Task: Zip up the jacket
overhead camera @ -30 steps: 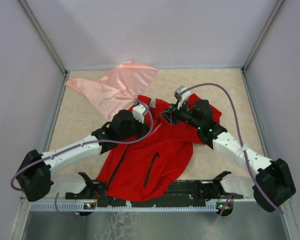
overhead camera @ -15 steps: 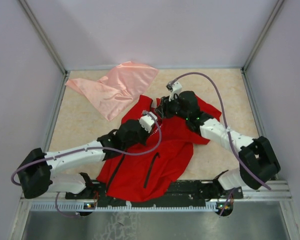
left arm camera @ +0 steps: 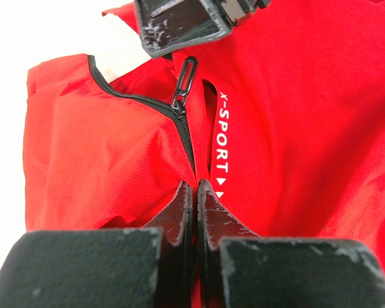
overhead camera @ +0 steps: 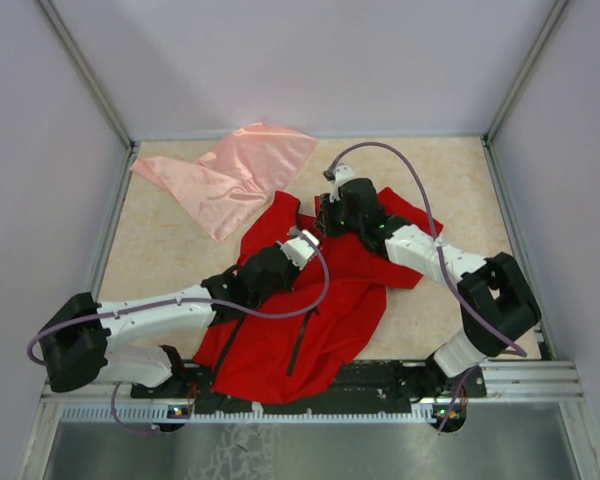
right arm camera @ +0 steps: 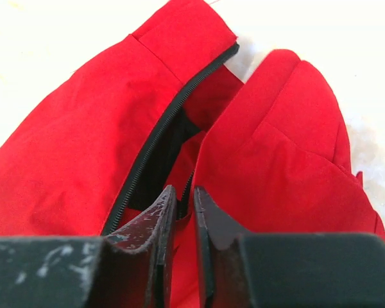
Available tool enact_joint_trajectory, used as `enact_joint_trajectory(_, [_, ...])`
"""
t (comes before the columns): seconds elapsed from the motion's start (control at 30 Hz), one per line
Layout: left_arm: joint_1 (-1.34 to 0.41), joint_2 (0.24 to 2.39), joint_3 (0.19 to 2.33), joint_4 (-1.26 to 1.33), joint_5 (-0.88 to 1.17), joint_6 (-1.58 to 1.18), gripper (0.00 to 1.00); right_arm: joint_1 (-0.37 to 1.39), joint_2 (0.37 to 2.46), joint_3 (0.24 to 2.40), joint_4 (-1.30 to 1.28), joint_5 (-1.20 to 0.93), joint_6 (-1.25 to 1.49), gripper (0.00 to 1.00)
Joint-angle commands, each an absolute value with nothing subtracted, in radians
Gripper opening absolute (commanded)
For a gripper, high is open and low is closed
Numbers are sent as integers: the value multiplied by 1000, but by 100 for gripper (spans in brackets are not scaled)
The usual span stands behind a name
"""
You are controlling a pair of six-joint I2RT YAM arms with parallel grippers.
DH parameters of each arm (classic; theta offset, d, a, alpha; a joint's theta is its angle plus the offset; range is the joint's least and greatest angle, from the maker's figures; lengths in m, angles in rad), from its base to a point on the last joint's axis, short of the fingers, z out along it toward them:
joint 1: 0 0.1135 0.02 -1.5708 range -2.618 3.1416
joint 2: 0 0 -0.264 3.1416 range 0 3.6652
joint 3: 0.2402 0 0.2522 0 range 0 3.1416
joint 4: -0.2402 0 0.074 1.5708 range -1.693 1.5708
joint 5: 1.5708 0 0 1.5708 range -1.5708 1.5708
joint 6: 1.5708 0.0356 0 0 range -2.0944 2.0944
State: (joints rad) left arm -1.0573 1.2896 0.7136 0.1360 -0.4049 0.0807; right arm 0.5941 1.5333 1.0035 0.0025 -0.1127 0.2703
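Observation:
The red jacket (overhead camera: 352, 290) lies crumpled on the table between both arms. My left gripper (overhead camera: 305, 242) is shut on its black front zipper just below the slider, beside the white chest lettering (left arm camera: 222, 138); in the left wrist view the jaws (left arm camera: 196, 187) pinch the closed zip line. The slider's pull (left arm camera: 185, 76) stands above them, with one of the right gripper's fingers (left arm camera: 179, 22) just beyond it. My right gripper (overhead camera: 325, 215) sits at the collar; in its wrist view its narrow jaws (right arm camera: 183, 192) hold the jacket's (right arm camera: 70, 141) zip edge.
A pale pink shiny cloth (overhead camera: 235, 175) lies at the back left, touching the jacket's collar end. Grey walls enclose the table on three sides. A black rail (overhead camera: 380, 378) runs along the near edge under the jacket's hem.
The right arm swung left and in to the collar; its jaws narrowed onto the zip edge. The left arm turned almost in place at the zipper, staying shut.

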Motion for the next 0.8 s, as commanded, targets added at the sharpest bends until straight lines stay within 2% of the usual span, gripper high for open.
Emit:
enact_joint_trajectory(0.0, [-1069, 1298, 706, 152, -487, 108, 0, 578, 1508, 1044, -38, -25, 239, 11])
enact_joint_trajectory(0.1, [-1069, 1301, 706, 149, -518, 109, 0, 550, 1460, 1006, -37, -17, 235, 0])
enact_joint_trajectory(0.33, [-1071, 1311, 709, 142, -590, 109, 0, 482, 1294, 889, 15, -31, 239, 0])
enact_joint_trajectory(0.5, [-1071, 1315, 716, 130, -711, 71, 0, 452, 1147, 758, 129, -82, 267, 0])
enact_joint_trajectory(0.77, [-1073, 1304, 692, 172, -648, 88, 0, 449, 1014, 546, 205, -185, 327, 0])
